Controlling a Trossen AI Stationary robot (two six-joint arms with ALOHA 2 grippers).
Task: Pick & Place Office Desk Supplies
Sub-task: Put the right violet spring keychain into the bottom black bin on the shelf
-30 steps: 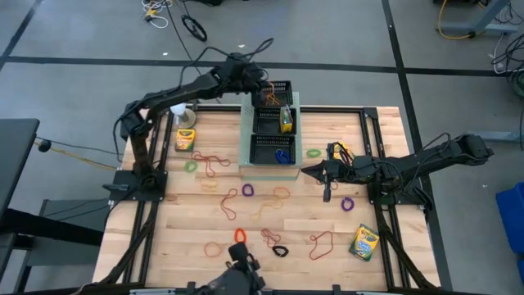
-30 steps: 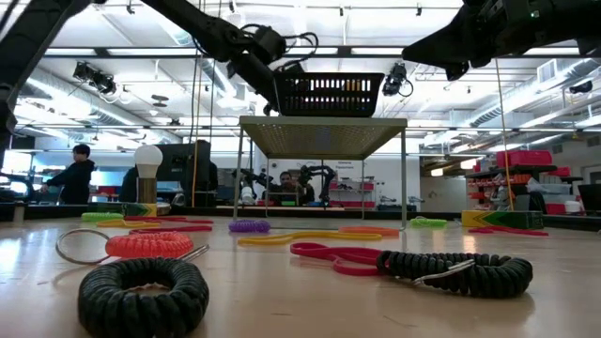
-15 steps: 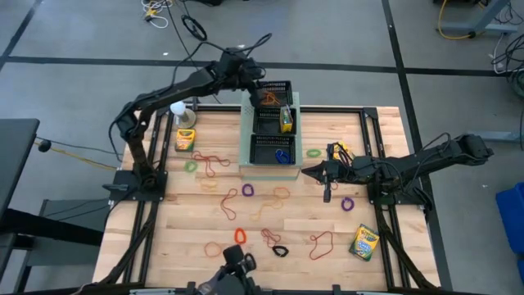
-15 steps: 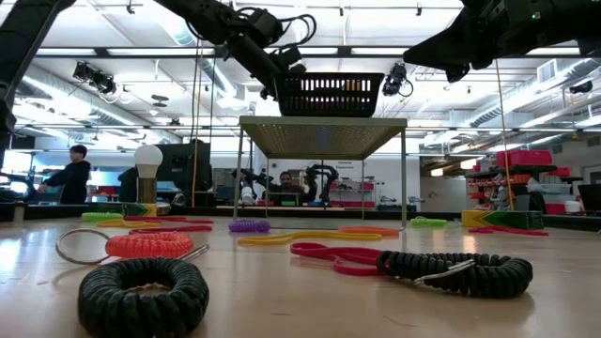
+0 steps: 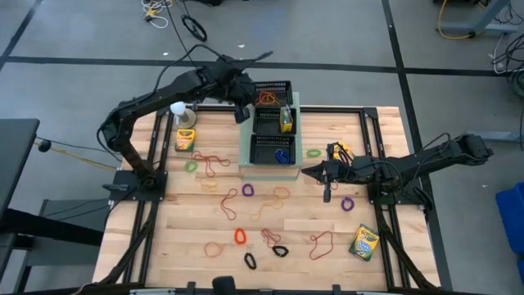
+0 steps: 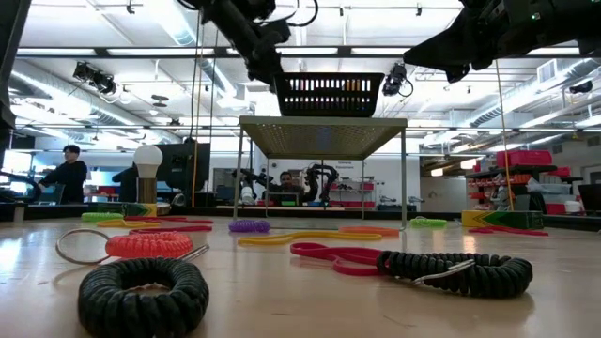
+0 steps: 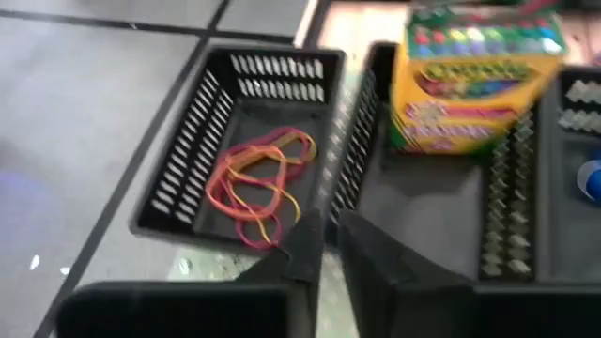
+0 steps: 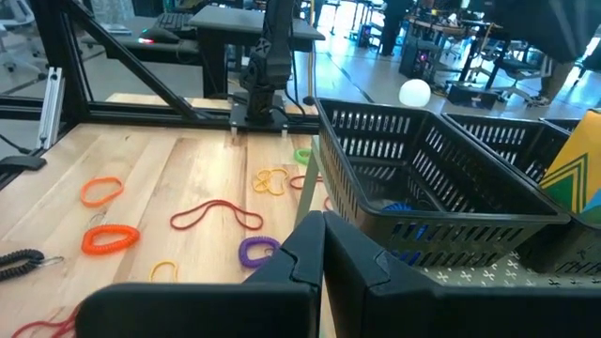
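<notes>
the left gripper (image 5: 241, 112), fingers nearly together and empty, hangs beside the far mesh tray (image 5: 274, 92), nearer the crayon box (image 5: 185, 138) than the closed right gripper (image 5: 327, 193).

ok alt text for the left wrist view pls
A black mesh tray holds a tangle of red, orange and yellow rubber bands, with the left end effector just above its near rim, holding nothing. Beside the tray, a yellow-and-green crayon box stands in a second tray.
</notes>
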